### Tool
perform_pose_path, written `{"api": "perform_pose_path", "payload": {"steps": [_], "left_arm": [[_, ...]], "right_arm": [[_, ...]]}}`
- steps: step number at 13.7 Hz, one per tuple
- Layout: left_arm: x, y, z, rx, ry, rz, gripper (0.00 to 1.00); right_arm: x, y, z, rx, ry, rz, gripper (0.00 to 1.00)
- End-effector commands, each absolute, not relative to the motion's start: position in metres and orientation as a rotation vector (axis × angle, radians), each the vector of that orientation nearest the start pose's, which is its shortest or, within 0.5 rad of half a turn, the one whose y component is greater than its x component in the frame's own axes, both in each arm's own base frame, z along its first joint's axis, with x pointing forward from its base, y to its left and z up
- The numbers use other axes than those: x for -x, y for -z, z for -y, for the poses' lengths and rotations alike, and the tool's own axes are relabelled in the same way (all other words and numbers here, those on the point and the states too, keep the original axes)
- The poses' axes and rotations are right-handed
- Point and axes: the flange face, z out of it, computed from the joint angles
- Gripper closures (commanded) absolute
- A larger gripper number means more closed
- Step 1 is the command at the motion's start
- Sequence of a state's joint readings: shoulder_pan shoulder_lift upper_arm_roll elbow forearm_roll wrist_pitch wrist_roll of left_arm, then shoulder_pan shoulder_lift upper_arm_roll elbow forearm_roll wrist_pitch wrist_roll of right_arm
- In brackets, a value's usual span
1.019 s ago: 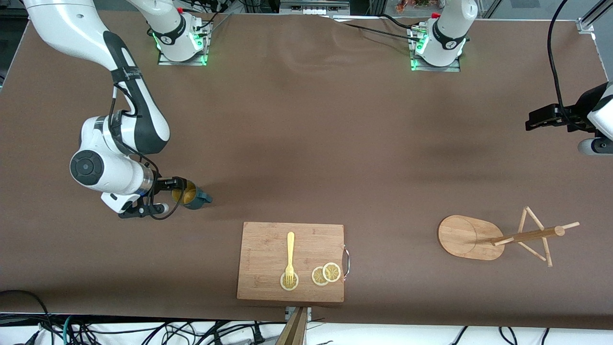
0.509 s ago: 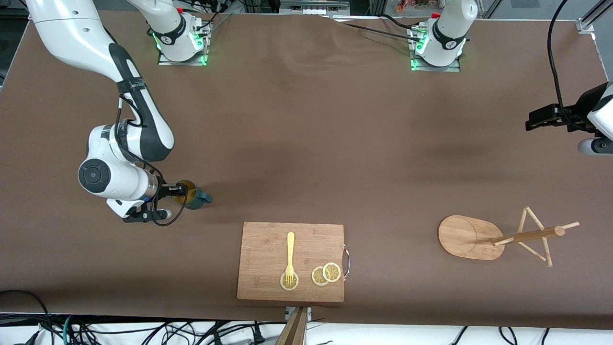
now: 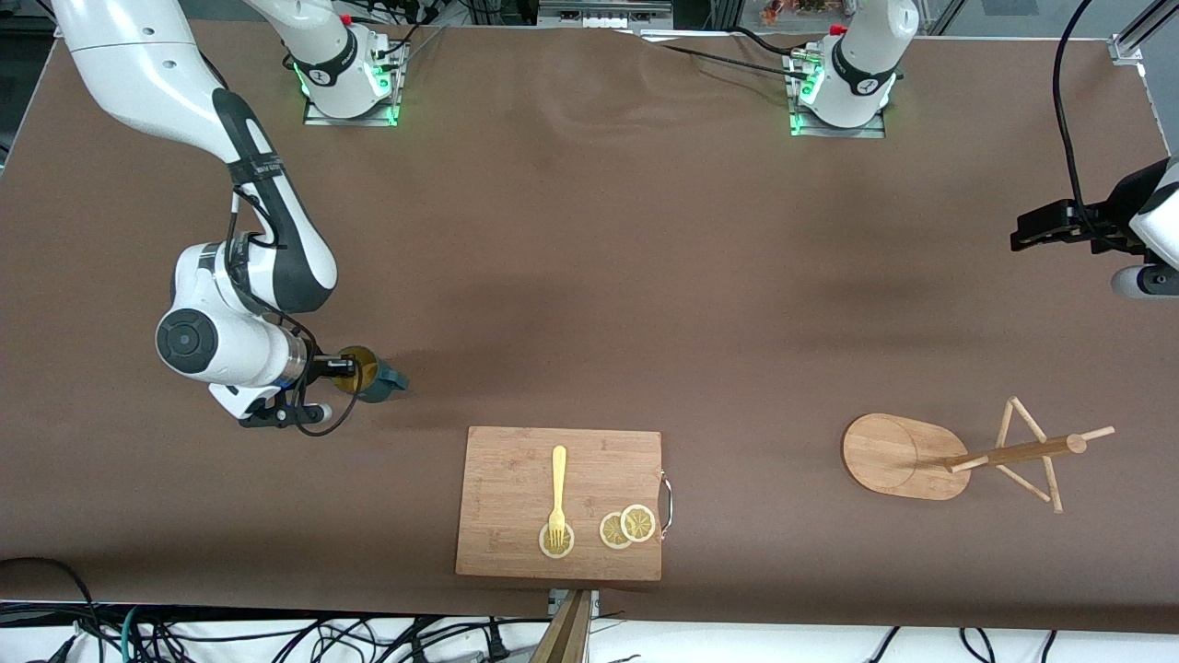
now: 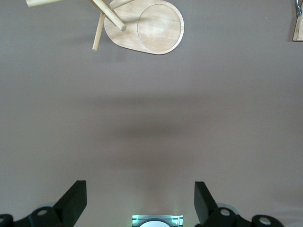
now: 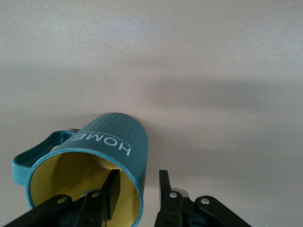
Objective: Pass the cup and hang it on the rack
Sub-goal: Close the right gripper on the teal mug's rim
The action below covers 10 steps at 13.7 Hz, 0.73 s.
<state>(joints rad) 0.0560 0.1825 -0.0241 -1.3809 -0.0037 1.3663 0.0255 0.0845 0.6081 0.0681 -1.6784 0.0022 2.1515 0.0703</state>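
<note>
At mid-left of the front frame, the right tool sat low at the cup, which stood on the worktop toward the right arm's end. Right wrist view: one finger inside the yellow-ochre bowl, the other outside, the teal wall between them. Jaws narrow, straddling the rim; firm contact on both faces could not be confirmed, so a full pinch was not claimed.

Left tool spread wide, holding nothing, parked over bare worktop at the right edge of the front frame; that arm waited.

Rack in the lower right of the front frame, on its oval base, pegs bare. Cutting board at lower centre carried a fork and lemon slices.

Handling, judged: cup looked rigid, ceramic-like, light, probably smooth inside and slippery, ribbed outside for better purchase; chippable if dropped. Rim wall was a fair hold. Handle should stay free for the peg.
</note>
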Motion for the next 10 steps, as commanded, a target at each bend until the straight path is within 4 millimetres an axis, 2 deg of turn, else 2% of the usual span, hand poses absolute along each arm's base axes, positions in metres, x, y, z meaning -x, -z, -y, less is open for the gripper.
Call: {"api": "perform_pose_path", "payload": {"steps": [1, 5, 7, 10], "left_arm": [[-0.5901, -0.5953, -0.0198, 3.126, -0.296, 0.017, 0.0], [-0.5901, -0.5953, -0.0207, 3.126, -0.296, 0.019, 0.0], [-0.5901, -0.5953, -0.0198, 3.126, -0.296, 0.017, 0.0], [-0.5901, -0.5953, -0.0198, 3.126, -0.296, 0.017, 0.0]], "right_arm": [[-0.6593, -0.2346, -0.0979, 3.094, -0.204, 0.084, 0.59], [-0.6589, -0.2353, -0.0979, 3.094, -0.209, 0.084, 0.8], [-0.6584, -0.2351, -0.0989, 3.094, -0.213, 0.087, 0.98], [-0.6593, -0.2432, -0.1018, 3.091, -0.199, 0.117, 1.0]]}}
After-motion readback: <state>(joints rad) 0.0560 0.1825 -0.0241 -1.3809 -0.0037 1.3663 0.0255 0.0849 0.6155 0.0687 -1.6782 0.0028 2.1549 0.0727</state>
